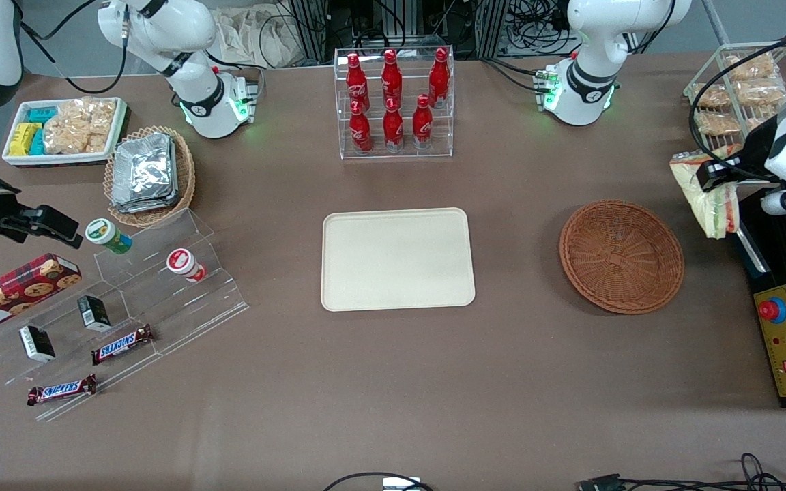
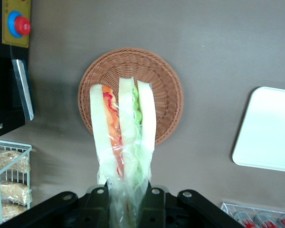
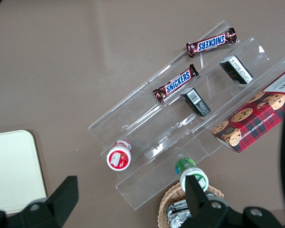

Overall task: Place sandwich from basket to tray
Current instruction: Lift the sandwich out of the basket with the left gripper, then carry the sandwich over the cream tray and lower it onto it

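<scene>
A wrapped sandwich (image 2: 123, 137), three white bread slices with orange-red and green filling, hangs pinched in the gripper (image 2: 126, 199) at the right edge of the front view, above the table beside the brown basket (image 1: 621, 256). The tray (image 1: 398, 259) sits mid-frame. The fingertips are hidden by crumpled wrap.

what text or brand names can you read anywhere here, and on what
"SNICKERS": two bars on the clear stepped stand.
"WALKERS": cookie box beside the stand.
Red bottles: white script, too small to read.
Small black boxes: print too small.
Sandwich, hanging from the gripper above the basket: no label visible.
</scene>
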### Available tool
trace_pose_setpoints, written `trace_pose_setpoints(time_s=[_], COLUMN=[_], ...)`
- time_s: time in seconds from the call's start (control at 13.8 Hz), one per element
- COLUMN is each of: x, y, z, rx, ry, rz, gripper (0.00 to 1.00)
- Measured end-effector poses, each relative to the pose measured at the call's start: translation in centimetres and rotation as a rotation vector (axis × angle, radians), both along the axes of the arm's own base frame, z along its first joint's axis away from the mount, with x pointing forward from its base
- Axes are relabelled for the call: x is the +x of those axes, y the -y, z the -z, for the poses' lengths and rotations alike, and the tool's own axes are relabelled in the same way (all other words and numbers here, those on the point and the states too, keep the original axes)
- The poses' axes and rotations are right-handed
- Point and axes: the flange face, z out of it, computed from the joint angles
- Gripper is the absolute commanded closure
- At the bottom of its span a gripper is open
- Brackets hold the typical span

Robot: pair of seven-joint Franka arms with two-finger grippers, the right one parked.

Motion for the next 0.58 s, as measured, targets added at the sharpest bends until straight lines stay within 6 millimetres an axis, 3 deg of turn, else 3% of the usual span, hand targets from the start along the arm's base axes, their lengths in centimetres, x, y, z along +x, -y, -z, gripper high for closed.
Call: trace_pose_setpoints(time_s=[0.15,0.44,0.58], x=[0.8,-1.4,-1.9], y=[5.0,22.1,29.0], z=[0.4,3.0,5.1], rx=[0.001,0.022,0.024], ry=[-0.009,-0.046,-0.033], rz=[0.043,0.052,0.012], gripper=[1.0,1.0,1.0])
